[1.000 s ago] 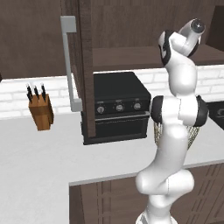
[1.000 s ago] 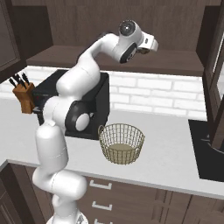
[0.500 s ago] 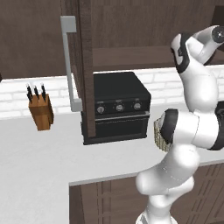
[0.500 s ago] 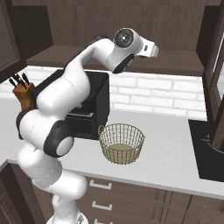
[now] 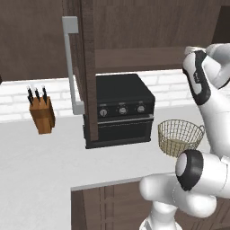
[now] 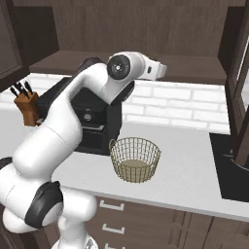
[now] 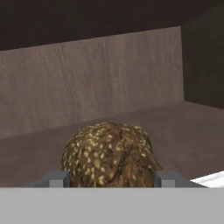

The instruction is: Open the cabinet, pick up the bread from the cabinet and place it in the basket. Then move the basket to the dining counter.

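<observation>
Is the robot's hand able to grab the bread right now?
No, it already holds the bread. In the hand view the bread is held between the two fingers, with nothing in front of it.

The bread (image 7: 109,153), a brown rounded lump with pale speckles on a darker mottled crust, is held in the robot's hand, off the brown shelf (image 7: 183,131) inside the cabinet (image 5: 85,54), whose dark door stands swung open. The basket (image 6: 135,158), a round bowl of tan wire mesh, stands upright on the white counter (image 6: 194,170) just beside the black oven (image 5: 119,110).
</observation>
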Controlling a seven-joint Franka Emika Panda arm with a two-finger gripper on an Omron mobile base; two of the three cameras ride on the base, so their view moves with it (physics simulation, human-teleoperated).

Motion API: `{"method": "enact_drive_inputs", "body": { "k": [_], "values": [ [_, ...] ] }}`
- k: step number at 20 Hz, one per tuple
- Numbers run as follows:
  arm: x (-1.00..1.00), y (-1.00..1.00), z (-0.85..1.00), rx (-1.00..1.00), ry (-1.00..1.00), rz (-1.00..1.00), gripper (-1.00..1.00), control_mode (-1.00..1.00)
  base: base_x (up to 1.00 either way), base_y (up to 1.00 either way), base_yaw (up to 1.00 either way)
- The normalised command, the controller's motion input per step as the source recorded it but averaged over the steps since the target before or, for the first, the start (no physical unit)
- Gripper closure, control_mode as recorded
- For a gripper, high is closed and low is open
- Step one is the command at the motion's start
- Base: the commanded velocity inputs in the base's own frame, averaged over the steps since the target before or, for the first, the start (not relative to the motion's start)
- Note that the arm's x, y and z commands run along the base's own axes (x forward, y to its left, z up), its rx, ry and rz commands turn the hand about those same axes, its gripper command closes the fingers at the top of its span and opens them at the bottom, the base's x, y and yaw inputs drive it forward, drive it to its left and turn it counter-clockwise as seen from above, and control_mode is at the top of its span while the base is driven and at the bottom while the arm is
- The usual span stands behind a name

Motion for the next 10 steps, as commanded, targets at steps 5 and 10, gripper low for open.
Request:
{"method": "enact_drive_inputs", "body": {
  "k": [5,10],
  "values": [
    [-1.00,0.16,0.14,0.04,0.00,0.00,1.00,-1.00,0.00,0.00,0.00],
    [-1.00,0.00,0.19,0.11,0.00,0.00,1.00,-1.00,0.00,0.00,0.00]
  ]
}}
